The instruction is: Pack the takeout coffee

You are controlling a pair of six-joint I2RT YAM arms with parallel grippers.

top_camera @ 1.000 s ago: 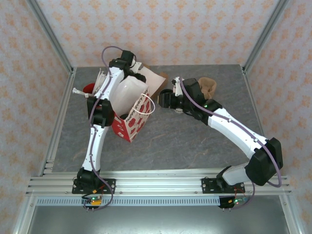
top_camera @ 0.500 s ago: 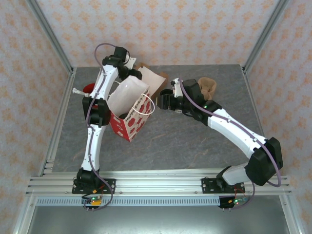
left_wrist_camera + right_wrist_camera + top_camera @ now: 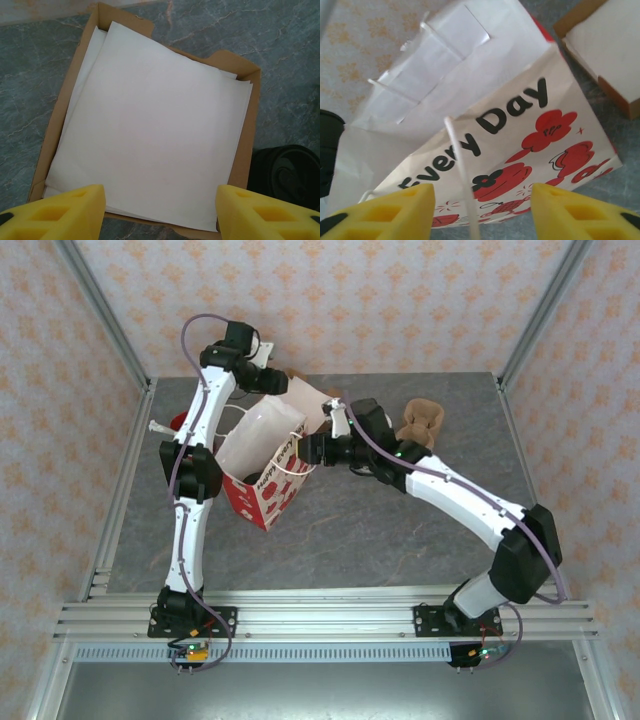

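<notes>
Top view: the left gripper [image 3: 270, 380] hangs over the cardboard box [image 3: 315, 402], and the right gripper [image 3: 315, 448] is beside the paper bag [image 3: 262, 465].

Left wrist: the fingers [image 3: 60, 212] are spread apart, with nothing between them, above white sheets [image 3: 150, 125].

Right wrist: the fingers [image 3: 385, 212] are spread apart, and the bag's handle [image 3: 462, 175] runs between them.

I cannot tell where the takeout coffee lies.

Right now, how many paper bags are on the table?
1. The red-and-white paper bag stands open, left of the table's centre, on the near side of the cardboard box. Another could be hidden from these views.
</notes>
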